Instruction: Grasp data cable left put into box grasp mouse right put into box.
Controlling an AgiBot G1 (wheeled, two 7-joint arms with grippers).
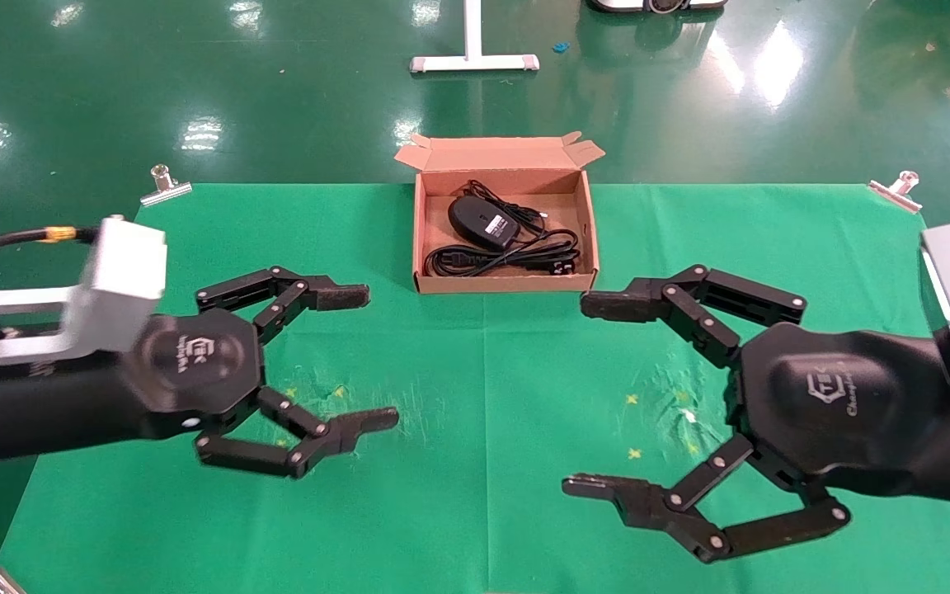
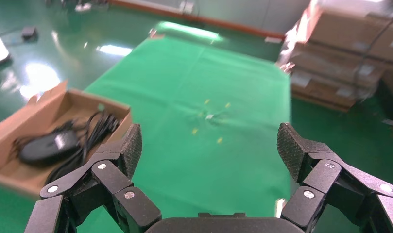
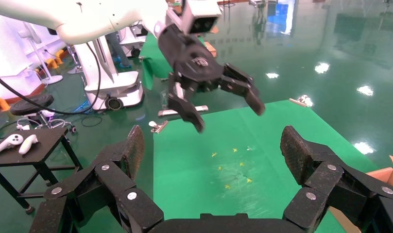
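The brown cardboard box (image 1: 421, 247) stands open at the table's far middle. Inside it lie the black mouse (image 1: 482, 223), white label up, and the thick black coiled data cable (image 1: 501, 260) along the near wall. The left wrist view also shows the box (image 2: 19, 119), the mouse (image 2: 41, 148) and the cable (image 2: 94, 133). My left gripper (image 1: 358, 357) hovers open and empty above the green cloth at the left. My right gripper (image 1: 603, 394) hovers open and empty at the right. Both are clear of the box.
A green cloth (image 1: 483, 396) covers the table, held by metal clips (image 1: 166, 186) at the far corners. Small yellow marks (image 1: 632, 400) dot the cloth. A white stand base (image 1: 475, 59) sits on the floor beyond. Stacked cartons (image 2: 350, 48) stand off the table's side.
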